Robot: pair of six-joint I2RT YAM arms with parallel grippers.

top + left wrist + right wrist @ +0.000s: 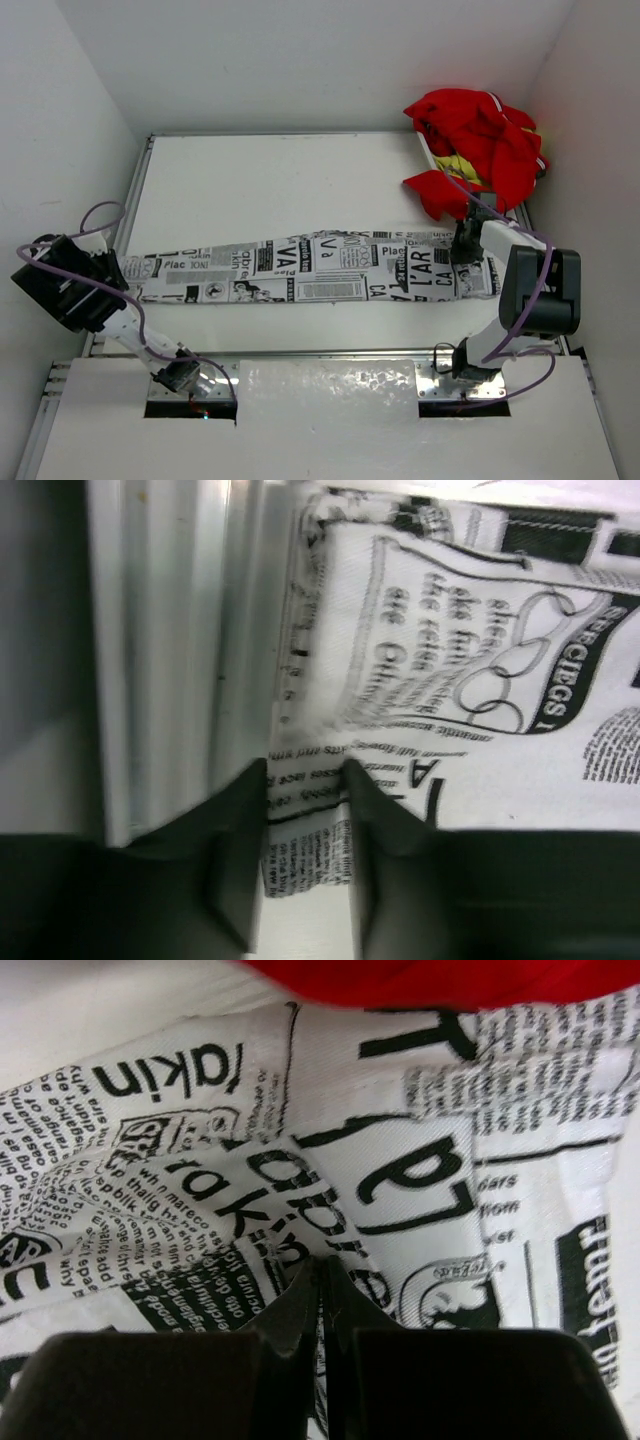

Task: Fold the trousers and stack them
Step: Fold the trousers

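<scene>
Judging from how the cloth lies, the folding is at an early stage. The trousers [320, 265] stretch in one long strip across the middle of the desk [260, 180], with the wider waist end to the right and the cuffs to the left. One leg seems to lie over the other, though I cannot be sure. No crosswise fold shows, and nothing is stacked.

The right pincer [322, 1270] is closed, pinching a ridge of printed cloth at the waist end. The left pincer [305, 775] stands part open at the cuff end by the desk's left edge, its jaws on either side of the hem and not clamped.

In the far right corner a white bin [426, 152] holds a heap of red garments [480, 130] with a scrap of yellow cloth [462, 165] among them. Some red spills over its near rim.
</scene>
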